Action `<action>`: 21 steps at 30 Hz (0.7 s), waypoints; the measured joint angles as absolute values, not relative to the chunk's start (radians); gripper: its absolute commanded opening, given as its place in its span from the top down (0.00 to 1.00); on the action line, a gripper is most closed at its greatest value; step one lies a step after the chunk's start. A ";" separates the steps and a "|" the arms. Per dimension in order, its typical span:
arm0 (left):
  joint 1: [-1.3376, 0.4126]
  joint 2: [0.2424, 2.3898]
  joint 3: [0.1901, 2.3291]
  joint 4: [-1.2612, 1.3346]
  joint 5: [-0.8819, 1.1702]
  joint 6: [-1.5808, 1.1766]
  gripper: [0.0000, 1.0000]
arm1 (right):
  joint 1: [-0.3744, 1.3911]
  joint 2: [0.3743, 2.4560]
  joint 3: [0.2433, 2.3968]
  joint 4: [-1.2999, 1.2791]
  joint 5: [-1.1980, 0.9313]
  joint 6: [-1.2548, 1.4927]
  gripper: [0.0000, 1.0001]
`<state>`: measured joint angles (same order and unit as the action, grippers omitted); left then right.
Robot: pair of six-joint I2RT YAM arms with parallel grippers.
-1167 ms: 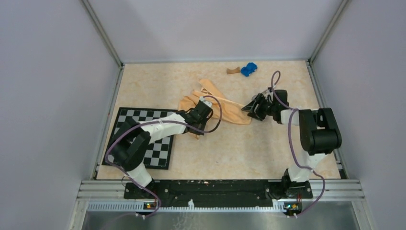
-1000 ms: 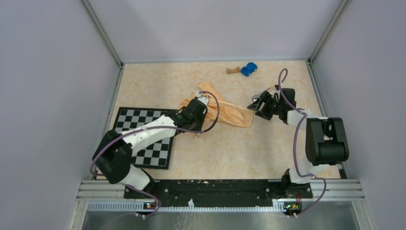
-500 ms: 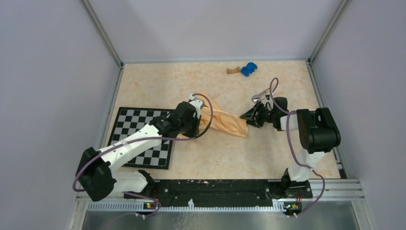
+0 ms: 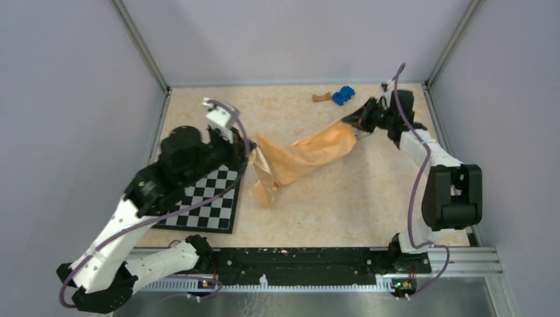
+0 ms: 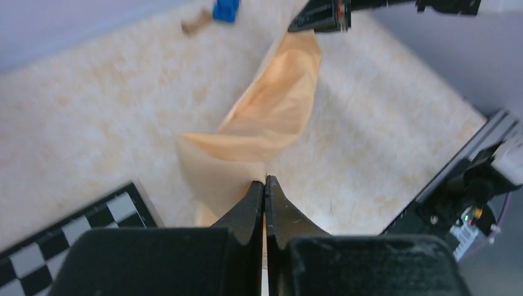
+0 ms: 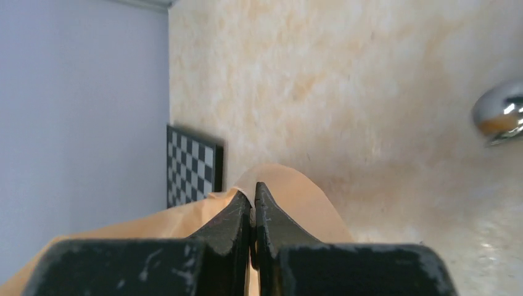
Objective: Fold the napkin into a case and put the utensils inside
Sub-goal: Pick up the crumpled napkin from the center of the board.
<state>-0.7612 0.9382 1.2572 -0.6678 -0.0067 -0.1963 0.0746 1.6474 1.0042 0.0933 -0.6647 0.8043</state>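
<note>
Peach-orange napkin (image 4: pixel 304 155) stretched from centre-left to upper right of the overhead view, left gripper (image 5: pixel 265 182) jaws clamped on its lower-left end beside the checkerboard mat (image 4: pixel 205 201), right gripper (image 6: pixel 253 192) jaws pinching its upper-right end, shiny rounded metal (image 6: pixel 501 116) at the right wrist view's right edge, possibly a spoon bowl, blue toy car (image 4: pixel 343 96) top centre.

One napkin (image 4: pixel 304 155); one checkerboard mat (image 4: pixel 221 214); one blue toy car (image 4: pixel 343 96), one wooden block (image 4: pixel 321 98) at table (image 4: pixel 370 211) far edge; one spoon bowl (image 6: pixel 501 114).

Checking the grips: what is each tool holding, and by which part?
Both hold the napkin: the left tool pinches its end by the checkerboard mat, the right tool its opposite end.
</note>
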 measured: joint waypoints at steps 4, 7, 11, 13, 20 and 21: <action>-0.761 0.825 1.423 -0.685 -0.035 -0.131 1.00 | 0.032 1.500 1.236 -0.212 -0.566 0.654 1.00; -0.761 0.725 1.466 -0.678 -0.036 -0.098 1.00 | 0.023 1.400 1.340 -0.367 -0.506 0.572 1.00; -0.761 0.614 1.448 -0.632 -0.051 -0.084 1.00 | 0.023 1.333 1.444 -0.482 -0.472 0.515 1.00; -0.761 0.600 1.405 -0.600 -0.054 -0.089 1.00 | 0.023 1.373 1.512 -0.492 -0.467 0.500 1.00; -0.761 0.733 0.977 -0.481 -0.020 -0.253 1.00 | 0.037 1.800 1.717 -0.500 -0.426 0.437 0.36; -0.762 0.775 0.934 -0.485 -0.022 -0.288 1.00 | 0.045 1.877 1.746 -0.525 -0.382 0.397 0.31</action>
